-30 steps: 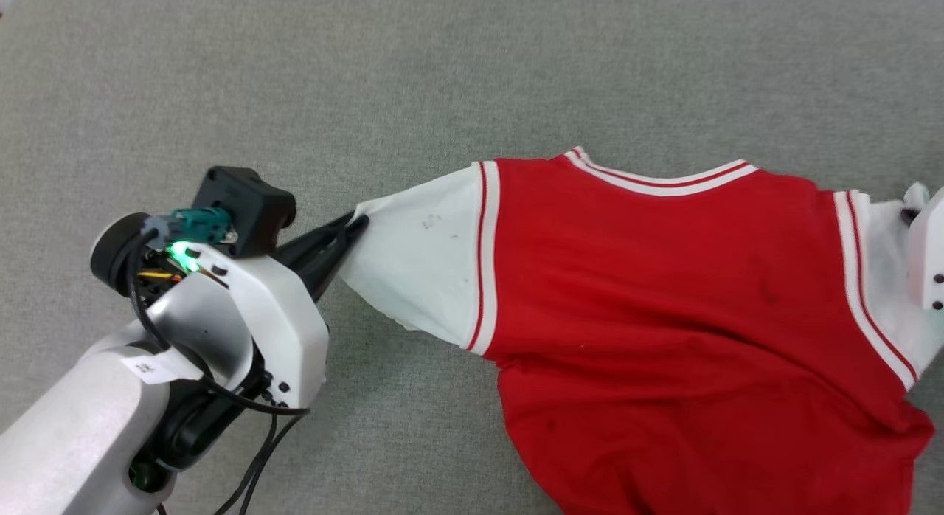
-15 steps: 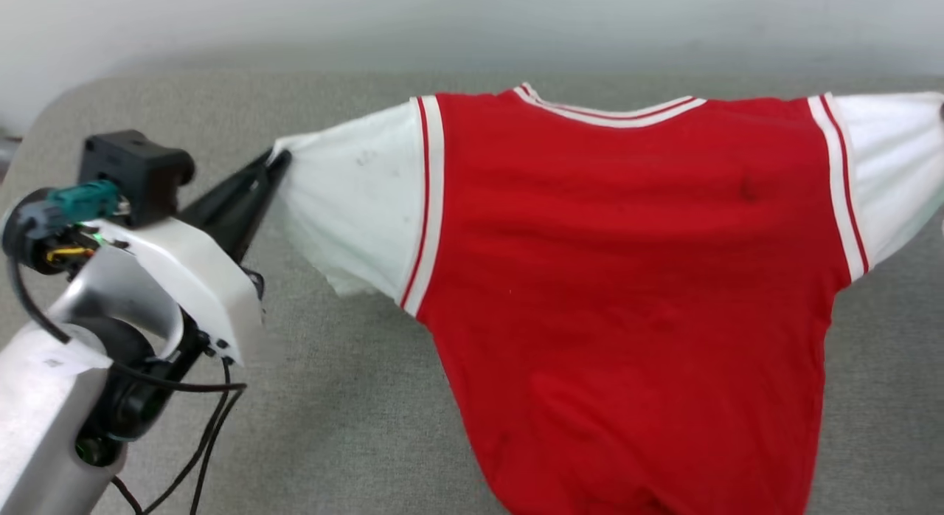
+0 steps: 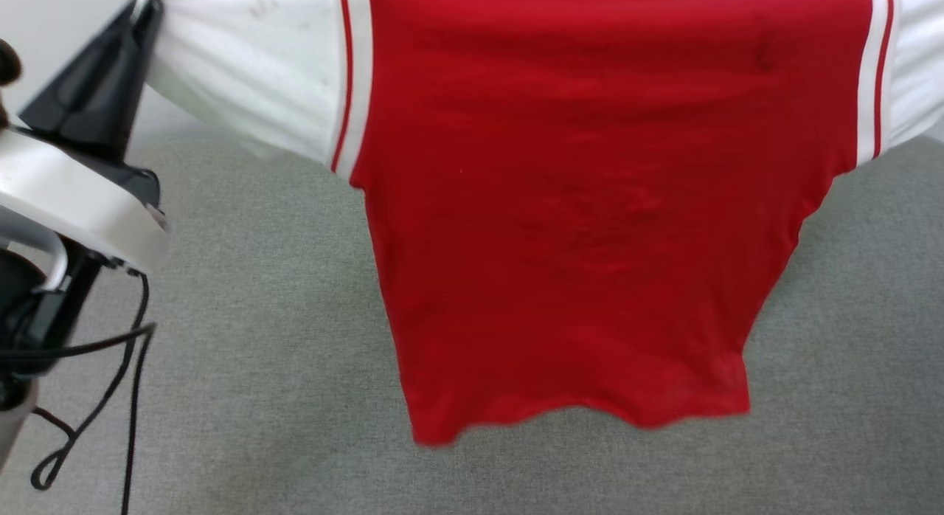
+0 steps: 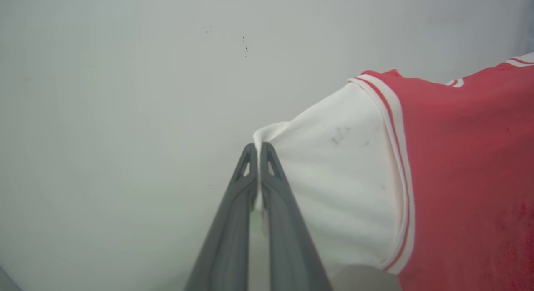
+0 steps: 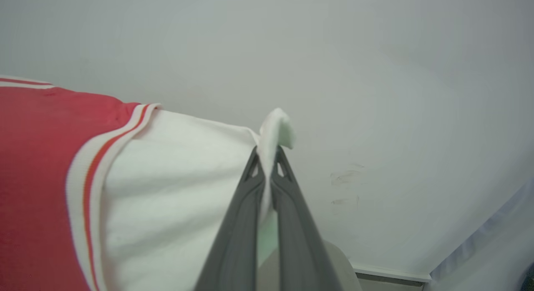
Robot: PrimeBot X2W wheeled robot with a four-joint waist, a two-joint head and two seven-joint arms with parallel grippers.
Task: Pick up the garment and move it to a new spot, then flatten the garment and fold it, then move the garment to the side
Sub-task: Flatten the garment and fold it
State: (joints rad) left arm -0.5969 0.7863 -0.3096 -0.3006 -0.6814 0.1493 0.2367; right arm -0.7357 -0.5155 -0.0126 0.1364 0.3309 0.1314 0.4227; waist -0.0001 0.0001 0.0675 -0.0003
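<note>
1. The red jersey-style garment (image 3: 575, 205) with white short sleeves is held up in the air. It is stretched wide between the two claws, with a plain red side facing the head camera.
2. The left claw (image 4: 258, 148) has its two long dark fingers pressed together on the cuff edge of the white sleeve on that side, which bears a few faint dark marks (image 4: 340, 134).
3. The right claw (image 5: 267, 151) is pinched tight on the edge of the other white sleeve. A small tuft of white cloth sticks out past its tips.
4. Red-and-white striped trim (image 4: 398, 166) runs where sleeve meets red body.
5. The slightly wavy hem hangs lowest, over the grey fabric-covered surface (image 3: 243, 316). Whether it touches cannot be told.
6. A plain pale wall (image 4: 125, 95) stands behind the garment. Black cables (image 3: 133, 353) dangle by the left arm.
</note>
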